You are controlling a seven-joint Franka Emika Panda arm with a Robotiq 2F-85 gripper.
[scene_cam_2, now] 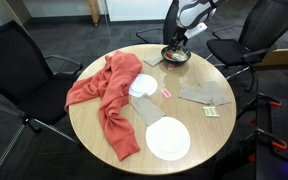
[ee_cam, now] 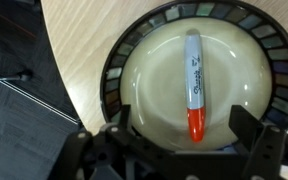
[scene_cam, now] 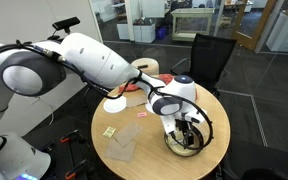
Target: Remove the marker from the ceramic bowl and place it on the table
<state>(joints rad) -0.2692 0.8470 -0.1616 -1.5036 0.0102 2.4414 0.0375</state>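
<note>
The marker (ee_cam: 194, 88) has a grey barrel and a red-orange cap and lies inside the ceramic bowl (ee_cam: 119, 60), which has a dark rim and a pale inside. In the wrist view my gripper (ee_cam: 179, 135) is open, its fingers standing either side of the marker's red cap, just above the bowl. In both exterior views the gripper (scene_cam: 187, 128) (scene_cam_2: 180, 40) hangs over the bowl (scene_cam: 174, 146) (scene_cam_2: 175, 56) at the edge of the round wooden table (scene_cam_2: 214, 130). The marker is hidden in the first exterior view.
A red cloth (scene_cam_2: 104, 95), two white plates (scene_cam_2: 168, 139) (scene_cam_2: 143, 85), brown paper pieces (scene_cam_2: 204, 95) and a small pink item (scene_cam_2: 166, 93) lie on the table. Black office chairs (scene_cam_2: 19, 65) stand around it.
</note>
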